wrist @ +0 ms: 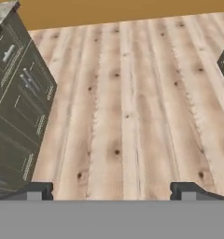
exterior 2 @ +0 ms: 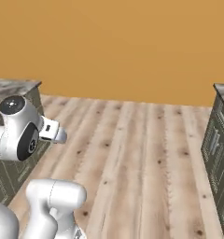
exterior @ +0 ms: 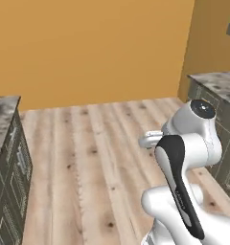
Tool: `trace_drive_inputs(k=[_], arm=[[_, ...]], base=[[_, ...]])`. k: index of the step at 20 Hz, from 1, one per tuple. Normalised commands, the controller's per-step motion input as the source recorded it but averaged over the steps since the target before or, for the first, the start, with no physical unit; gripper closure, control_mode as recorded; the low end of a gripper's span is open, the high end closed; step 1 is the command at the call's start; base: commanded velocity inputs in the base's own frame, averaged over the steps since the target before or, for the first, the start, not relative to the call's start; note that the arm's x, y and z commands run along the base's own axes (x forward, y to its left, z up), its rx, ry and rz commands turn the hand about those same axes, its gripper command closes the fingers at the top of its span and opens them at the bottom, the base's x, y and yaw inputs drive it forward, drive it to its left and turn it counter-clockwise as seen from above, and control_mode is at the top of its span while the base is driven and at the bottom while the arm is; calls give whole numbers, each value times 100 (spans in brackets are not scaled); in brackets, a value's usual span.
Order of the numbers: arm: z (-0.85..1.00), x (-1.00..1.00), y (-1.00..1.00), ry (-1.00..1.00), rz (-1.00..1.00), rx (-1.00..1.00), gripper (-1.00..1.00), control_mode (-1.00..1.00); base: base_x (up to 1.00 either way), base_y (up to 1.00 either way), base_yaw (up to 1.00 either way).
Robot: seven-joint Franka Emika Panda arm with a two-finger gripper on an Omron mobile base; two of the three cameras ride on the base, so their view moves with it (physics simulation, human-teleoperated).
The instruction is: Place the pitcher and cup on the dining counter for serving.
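Your arm [exterior: 189, 158] is folded up close to the base, between two runs of cabinets, with bare wooden floor [exterior: 102, 158] stretching ahead to an orange wall [exterior: 88, 48]. In the hand view the gripper [wrist: 112, 189] points down at that floor, its two dark fingertips [wrist: 37, 190] standing wide apart at the bottom corners with nothing between them. On your left a cabinet [exterior: 6, 182] with grey-green panelled fronts and a speckled stone top sits near, its top corner just catching the left base view; the same cabinet front fills the left of the hand view [wrist: 18, 107]. On your right a second stone-topped counter [exterior: 217, 83] with matching panelled fronts runs along the far right, across open floor from the arm. You cannot tell from these pictures which of the two is the dining counter. In the right base view the same two cabinets stand well apart at either edge, floor open between them. No pitcher or cup is to be seen on the visible stone tops.
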Motion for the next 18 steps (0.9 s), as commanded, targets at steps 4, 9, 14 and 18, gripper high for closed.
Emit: trace_drive_inputs(k=[4,9,14,18], arm=[[0,0,0,0,0,0,-100,100],[0,0,0,0,0,0,-100,100],[0,0,0,0,0,0,-100,100],[0,0,0,0,0,0,-100,100]], base=[[0,-9,-91],[0,-26,-86],[0,-53,-78],[0,-69,-74]])
